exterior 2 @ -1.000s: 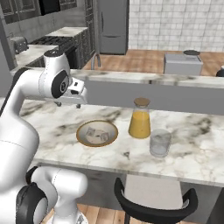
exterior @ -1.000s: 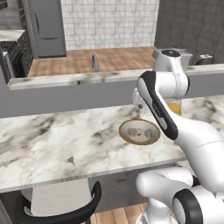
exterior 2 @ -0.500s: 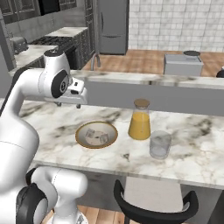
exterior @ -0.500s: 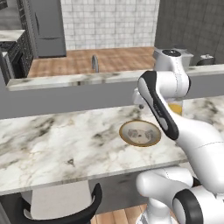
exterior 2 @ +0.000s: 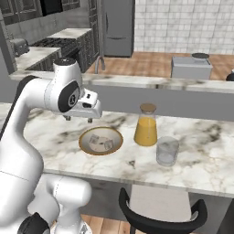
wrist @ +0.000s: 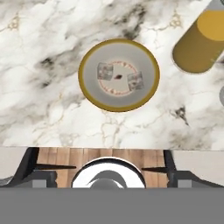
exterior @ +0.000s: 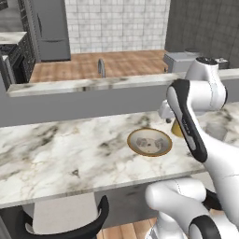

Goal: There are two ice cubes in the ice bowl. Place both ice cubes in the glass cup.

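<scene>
The marble counter (exterior 2: 201, 155) runs below the gripper (exterior 2: 78, 118). In the left base view the arm hides most of the juice carafe (exterior 2: 146, 125) and the glass cup (exterior 2: 167, 151). The ice bowl (wrist: 89, 89) sits beneath the wide-open, empty jaws, holding both ice cubes (wrist: 105, 71), which lie apart.

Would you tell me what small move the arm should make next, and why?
Probably lower the open gripper toward one ice cube in the ice bowl. Both ice cubes, including the second one, lie in the bowl; the gripper hangs well above the counter, holding nothing, and the glass cup waits beside the juice carafe.
</scene>
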